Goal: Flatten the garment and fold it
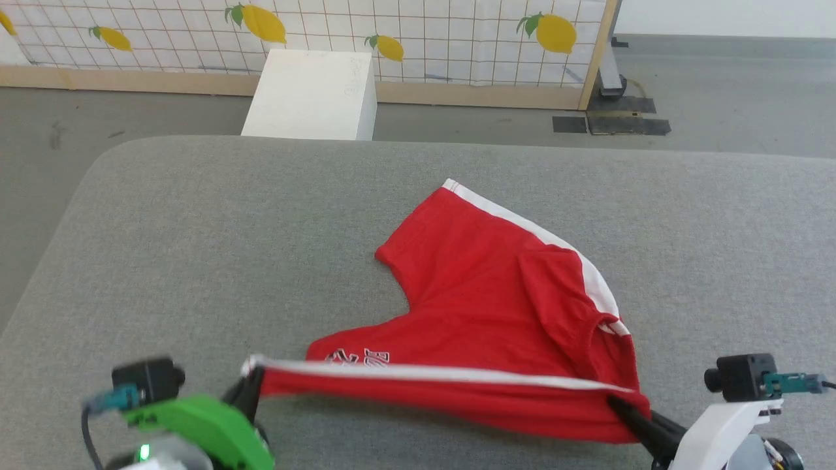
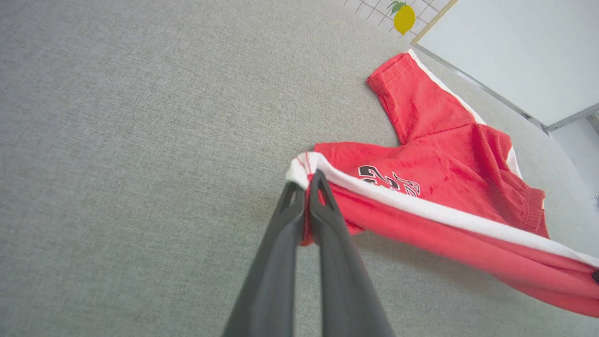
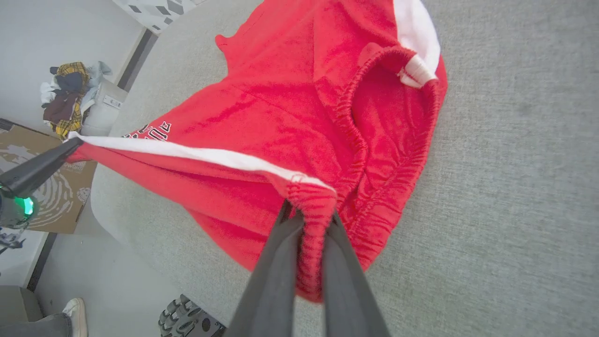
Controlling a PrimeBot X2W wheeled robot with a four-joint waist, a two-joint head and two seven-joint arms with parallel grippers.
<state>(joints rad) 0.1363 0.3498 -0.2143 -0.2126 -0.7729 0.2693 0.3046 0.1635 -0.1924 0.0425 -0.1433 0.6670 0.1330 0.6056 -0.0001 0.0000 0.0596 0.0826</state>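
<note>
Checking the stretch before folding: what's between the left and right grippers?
In the head view, the garment spans it: its white-striped edge stretches taut from the left gripper to the right gripper, each shut on one end.

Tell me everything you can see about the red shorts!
The red shorts look soft, with white side stripes, a crinkly elastic waistband and a dark print on one leg. The left pincer pinches a leg-hem corner and the right pincer pinches the waistband, stretching one striped edge taut between them. The rest lies rumpled on the grey fabric surface.
</note>
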